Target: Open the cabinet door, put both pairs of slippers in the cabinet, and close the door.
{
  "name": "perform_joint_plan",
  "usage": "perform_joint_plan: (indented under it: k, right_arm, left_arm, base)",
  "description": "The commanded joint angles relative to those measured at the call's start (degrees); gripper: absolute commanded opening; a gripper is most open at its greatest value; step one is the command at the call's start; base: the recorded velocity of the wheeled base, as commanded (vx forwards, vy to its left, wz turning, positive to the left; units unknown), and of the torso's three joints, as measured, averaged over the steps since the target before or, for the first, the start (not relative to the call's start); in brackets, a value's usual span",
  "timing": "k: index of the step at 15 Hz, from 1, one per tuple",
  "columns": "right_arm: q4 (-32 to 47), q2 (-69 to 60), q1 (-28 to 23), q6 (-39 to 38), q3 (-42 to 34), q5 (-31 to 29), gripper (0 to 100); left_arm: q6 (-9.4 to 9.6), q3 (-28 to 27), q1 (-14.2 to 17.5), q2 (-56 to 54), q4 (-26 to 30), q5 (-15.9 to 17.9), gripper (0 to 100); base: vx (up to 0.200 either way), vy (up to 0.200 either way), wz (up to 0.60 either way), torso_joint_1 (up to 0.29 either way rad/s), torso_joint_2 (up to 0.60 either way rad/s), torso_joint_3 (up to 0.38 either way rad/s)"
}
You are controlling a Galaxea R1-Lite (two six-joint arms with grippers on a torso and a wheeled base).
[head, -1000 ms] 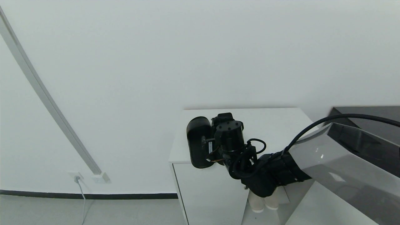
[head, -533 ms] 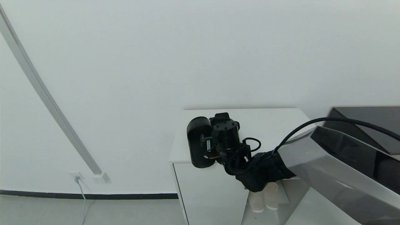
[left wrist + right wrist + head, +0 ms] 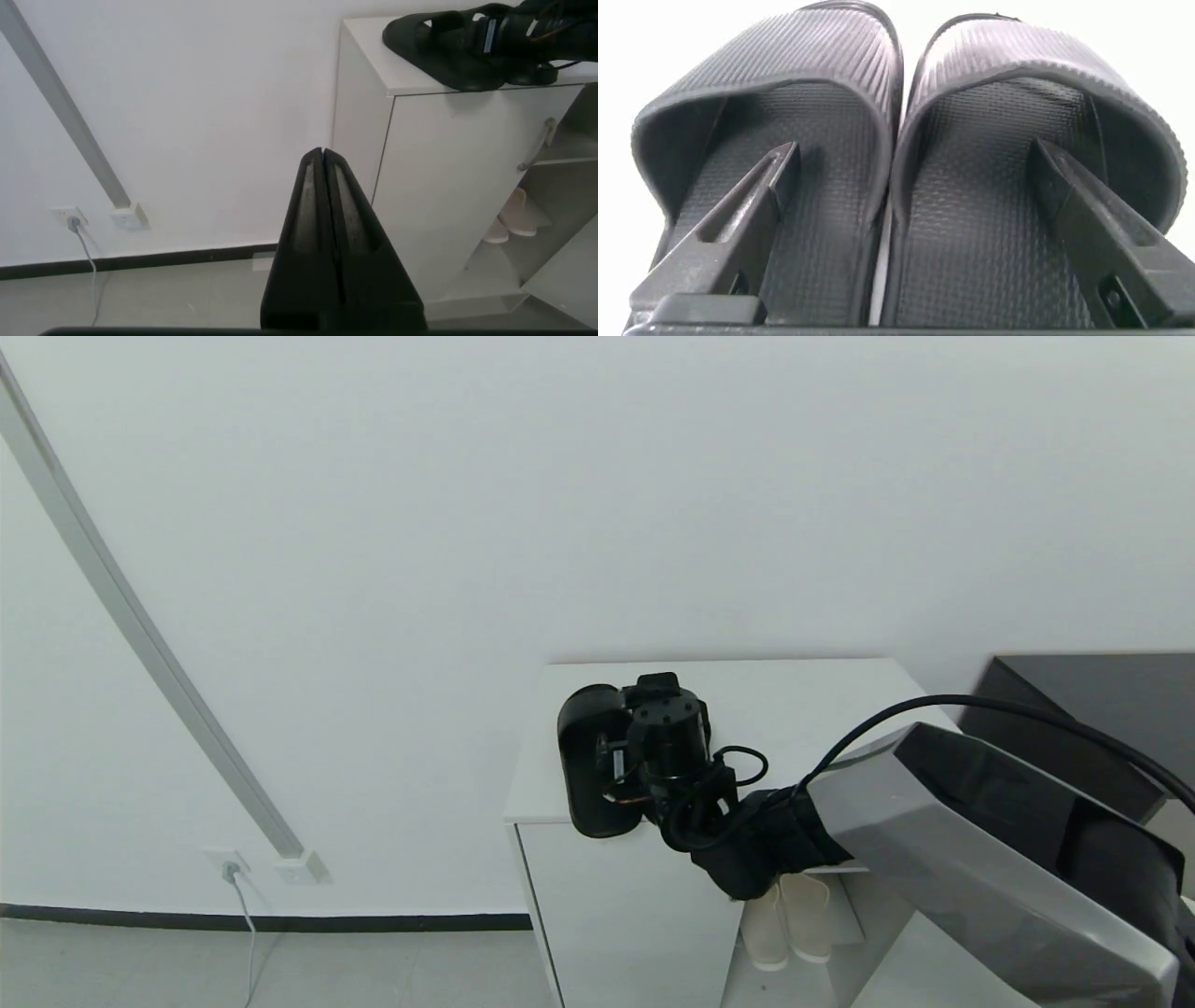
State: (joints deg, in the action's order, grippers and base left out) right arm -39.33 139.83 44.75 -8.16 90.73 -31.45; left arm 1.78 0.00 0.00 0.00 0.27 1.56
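1. On top of the white cabinet (image 3: 822, 695), at its front left corner, the black slippers (image 3: 595, 761) lie where they lay a second ago. The right arm has since shifted slightly left and toward the wall (image 3: 597, 504), its forearm following.
2. Right gripper (image 3: 915, 147): the jaws are wide apart, with one finger slid under the strap of each black slipper.
3. Orientation: the two black slippers lie side by side and touching. Their long axes are parallel and in line with the gripper's reach, heels toward the wrist and toes away. In the head view the pair's near end overhangs the cabinet's front edge.
4. Left gripper (image 3: 322, 154): the fingers are pressed together and hold nothing. It hangs off the cabinet's left side, well apart from it.
5. Hidden or cut off: in the head view the wrist covers the right fingers. The arm partly covers the pale slippers (image 3: 789, 919) on a shelf in the open right-hand compartment. The cabinet's lower part is cropped.
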Motion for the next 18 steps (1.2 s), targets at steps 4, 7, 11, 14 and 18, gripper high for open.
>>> perform_joint_plan:
  k: [4, 7, 11, 14, 18]
  right_arm:
    - [0.04, 1.50, 0.34, -0.02, 1.90, -0.10, 0]
    - [0.04, 1.50, 0.34, -0.02, 1.81, -0.10, 0]
    - [-0.14, 0.97, 0.42, 0.07, 1.73, -2.39, 0]
    - [-1.98, -5.70, 0.51, -0.11, -5.22, -2.47, 0]
    - [-11.91, -21.96, 1.39, 1.12, -30.18, 5.26, 0]
  left_arm:
    - [0.07, 0.00, 0.00, 0.00, 0.00, 0.02, 0]
    - [0.15, 0.00, 0.00, 0.00, 0.00, 0.02, 0]
    - [0.07, 0.00, 0.00, 0.00, 0.00, 0.02, 0]
    - [0.07, 0.00, 0.00, 0.00, 0.00, 0.02, 0]
    - [0.07, 0.00, 0.00, 0.00, 0.00, 0.02, 0]
  base:
    - [0.000, 0.000, 0.00, 0.000, 0.00, 0.000]
    - [0.000, 0.000, 0.00, 0.000, 0.00, 0.000]
    - [0.000, 0.000, 0.00, 0.000, 0.00, 0.000]
    - [0.000, 0.000, 0.00, 0.000, 0.00, 0.000]
    - [0.000, 0.000, 0.00, 0.000, 0.00, 0.000]
